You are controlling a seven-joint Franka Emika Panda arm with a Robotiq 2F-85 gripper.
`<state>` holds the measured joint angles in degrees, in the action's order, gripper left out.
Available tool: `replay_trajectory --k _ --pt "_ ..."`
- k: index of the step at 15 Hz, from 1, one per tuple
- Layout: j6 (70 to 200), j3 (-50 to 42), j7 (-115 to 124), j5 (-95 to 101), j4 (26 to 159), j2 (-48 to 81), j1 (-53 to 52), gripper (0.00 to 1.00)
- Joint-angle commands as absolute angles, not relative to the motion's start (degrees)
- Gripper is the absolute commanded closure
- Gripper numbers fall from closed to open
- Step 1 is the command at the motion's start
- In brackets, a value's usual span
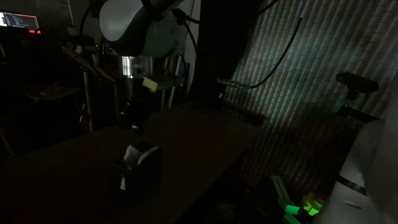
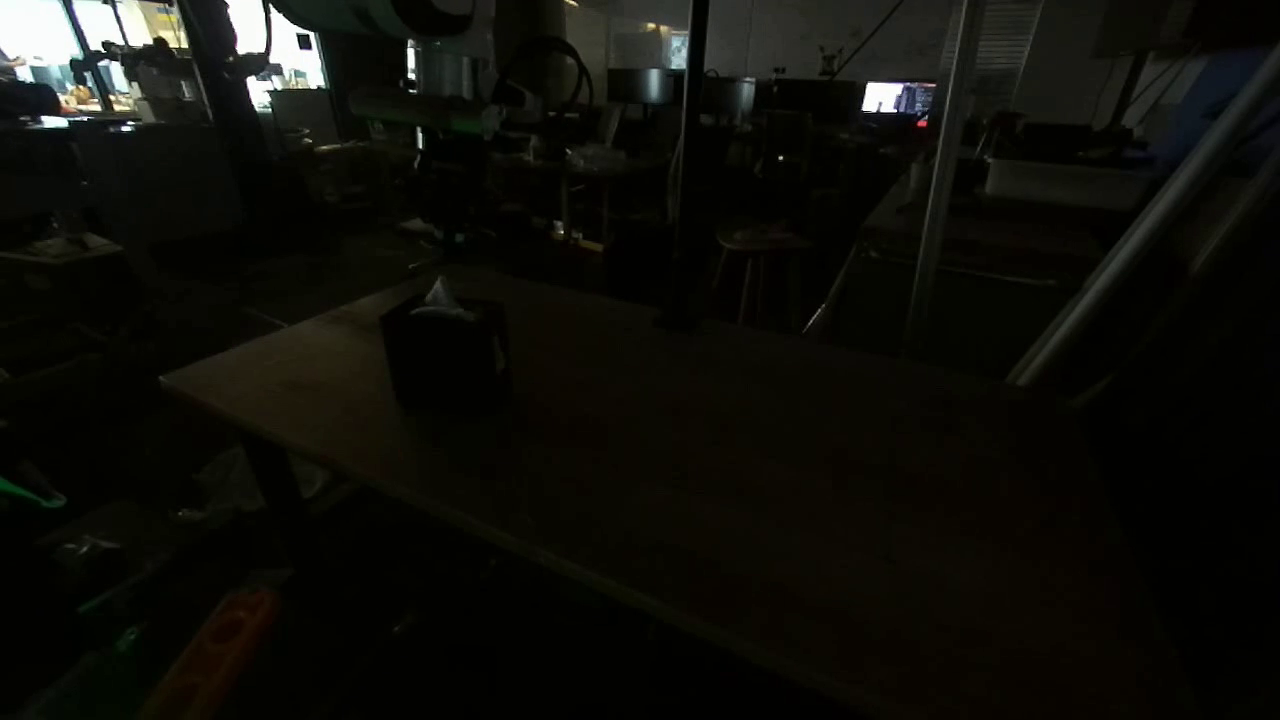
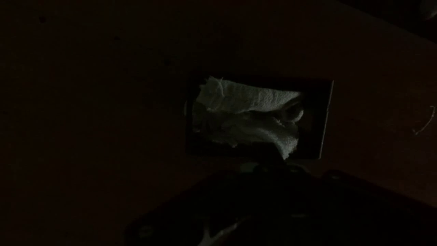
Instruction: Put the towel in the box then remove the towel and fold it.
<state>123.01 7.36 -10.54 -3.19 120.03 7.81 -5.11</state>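
The dark box (image 1: 144, 174) stands on the table, its top uncovered. Inside it lies the pale towel (image 3: 249, 99), crumpled in folds, and a corner pokes above the rim in both exterior views. Seen from across the table, the same box (image 2: 445, 355) has the tip of the towel (image 2: 440, 297) rising from it. A small light patch shows on the box's side. My gripper (image 1: 138, 131) points down just above the box, apart from the towel. Its jaws are together with nothing visible between them. In the wrist view the dark gripper (image 3: 269, 152) overlaps the box's near edge.
The room is very dark. The wooden table (image 2: 700, 430) carries the box close to one end, and its edge drops to a cluttered floor. A thin pale thread (image 3: 426, 121) lies on the tabletop. A camera on a mount (image 1: 357, 82) stands off to the side.
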Motion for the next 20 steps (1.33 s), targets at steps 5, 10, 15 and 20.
replay_trajectory --k 5,10,15,20 --pt "122.31 7.64 -9.52 -1.35 117.90 9.22 -6.61 1.00" --pt "122.52 7.95 -9.54 -1.51 116.57 11.57 -7.11 1.00" --pt "122.93 8.25 -9.57 -1.95 115.32 14.10 -7.48 1.00" --pt "124.40 8.44 -9.26 -3.25 116.56 15.34 -7.25 1.00"
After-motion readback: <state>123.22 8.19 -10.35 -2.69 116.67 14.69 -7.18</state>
